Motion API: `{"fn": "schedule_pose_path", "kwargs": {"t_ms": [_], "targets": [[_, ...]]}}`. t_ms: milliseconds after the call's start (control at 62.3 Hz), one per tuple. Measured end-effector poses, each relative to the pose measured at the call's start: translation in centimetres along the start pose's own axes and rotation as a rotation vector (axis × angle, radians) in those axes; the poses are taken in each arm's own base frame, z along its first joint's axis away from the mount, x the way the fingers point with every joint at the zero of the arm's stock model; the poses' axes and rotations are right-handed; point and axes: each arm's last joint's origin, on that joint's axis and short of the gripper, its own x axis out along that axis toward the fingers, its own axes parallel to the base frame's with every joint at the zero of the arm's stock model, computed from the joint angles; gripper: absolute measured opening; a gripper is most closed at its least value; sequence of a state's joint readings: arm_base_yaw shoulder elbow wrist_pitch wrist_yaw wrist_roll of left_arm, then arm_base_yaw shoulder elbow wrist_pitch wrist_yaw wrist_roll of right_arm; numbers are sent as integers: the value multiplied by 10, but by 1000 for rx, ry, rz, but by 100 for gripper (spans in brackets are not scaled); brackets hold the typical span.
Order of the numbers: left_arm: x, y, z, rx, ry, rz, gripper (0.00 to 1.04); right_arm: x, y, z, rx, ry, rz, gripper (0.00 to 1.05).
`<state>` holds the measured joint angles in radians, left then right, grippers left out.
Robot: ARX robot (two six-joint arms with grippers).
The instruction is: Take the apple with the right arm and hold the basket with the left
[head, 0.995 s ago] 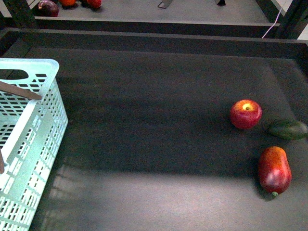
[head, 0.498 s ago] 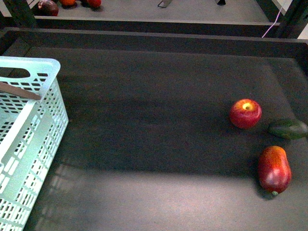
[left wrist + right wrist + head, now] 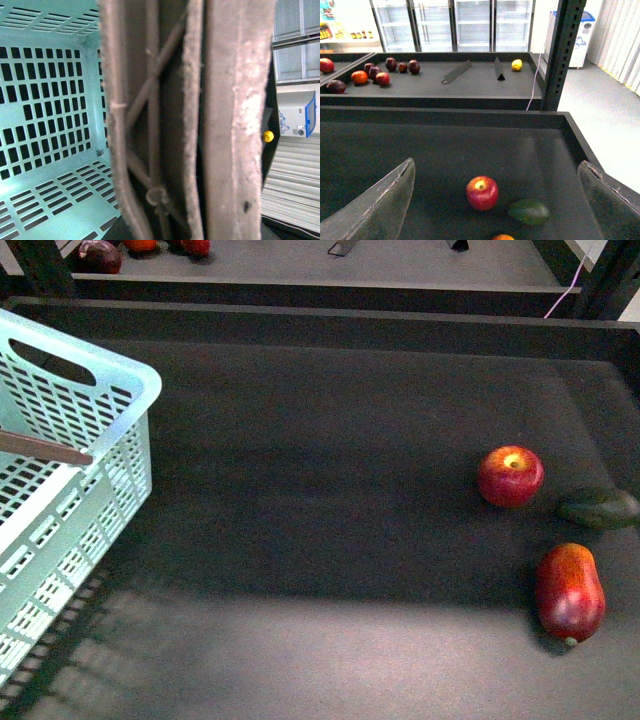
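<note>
The right hand [image 3: 496, 169] is spread wide and empty. The apple [image 3: 482, 192] sits on the worktop [image 3: 445, 150] straight at its 12 o'clock, green fruit [image 3: 529, 211] just beside. The basket [image 3: 60, 440] is way over at 9 o'clock. The left hand grips its handle.

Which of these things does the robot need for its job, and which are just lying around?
For the job:
apple
basket

Just lying about:
long dark-red fruit
dark green fruit
fruits on the far shelf
</note>
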<state>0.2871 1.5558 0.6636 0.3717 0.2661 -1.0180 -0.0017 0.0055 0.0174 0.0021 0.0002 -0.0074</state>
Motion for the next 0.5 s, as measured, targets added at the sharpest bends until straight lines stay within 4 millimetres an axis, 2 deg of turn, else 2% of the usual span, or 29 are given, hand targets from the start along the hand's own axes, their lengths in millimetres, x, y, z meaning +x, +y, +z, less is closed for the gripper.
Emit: {"fn": "schedule_pose_path", "kwargs": {"t_ms": [144, 257, 417, 498], "targets": [[-18, -22, -9, 42, 22, -42, 15, 0, 0, 0, 0, 0, 0, 96], [-30, -43, -23, 76, 70, -73, 15, 0, 0, 0, 0, 0, 0, 96], [-46, -98, -62, 176, 173, -185, 15, 0, 0, 0, 0, 0, 0, 96], [-50, -116, -79, 209, 220, -241, 15, 0, 0, 0, 0, 0, 0, 96]]}}
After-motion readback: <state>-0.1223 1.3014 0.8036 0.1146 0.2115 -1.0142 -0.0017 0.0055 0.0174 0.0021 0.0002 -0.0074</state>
